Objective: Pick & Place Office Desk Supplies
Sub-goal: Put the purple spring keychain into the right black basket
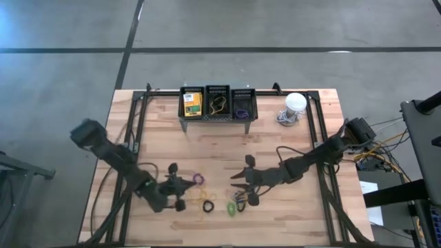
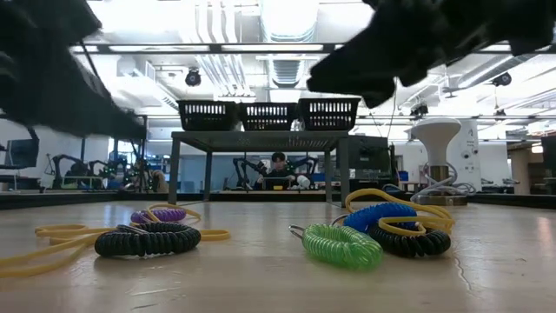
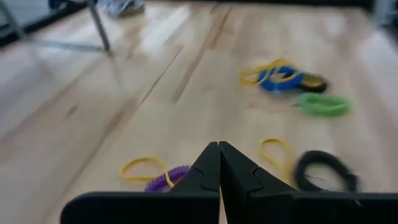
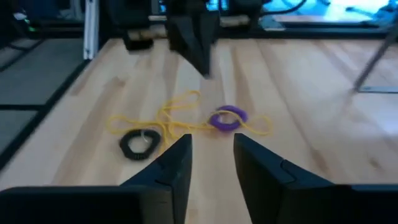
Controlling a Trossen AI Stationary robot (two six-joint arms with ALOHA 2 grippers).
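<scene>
Loose coiled cords and rubber bands lie on the wooden table: a purple coil [image 1: 199, 178] [image 3: 165, 180] [image 4: 227, 118], a black coil [image 1: 208, 205] [image 2: 148, 239], a green coil [image 1: 231, 209] [image 2: 341, 246], a blue coil [image 2: 378, 215] beside another black coil [image 2: 413, 242], and yellow bands [image 4: 176, 107]. My left gripper [image 1: 189, 182] [image 3: 219, 149] hovers shut just left of the purple coil. My right gripper [image 1: 236, 184] [image 4: 211, 146] hovers open right of the pile, facing it. Both are off the table in the low view.
Three black mesh baskets [image 1: 218, 103] stand on a grey shelf at the far edge; the left one holds a yellow-and-green crayon box [image 1: 191, 103], the others hold bands. A white bulb-like object [image 1: 295, 103] stands far right. Bare wood lies between the pile and the baskets.
</scene>
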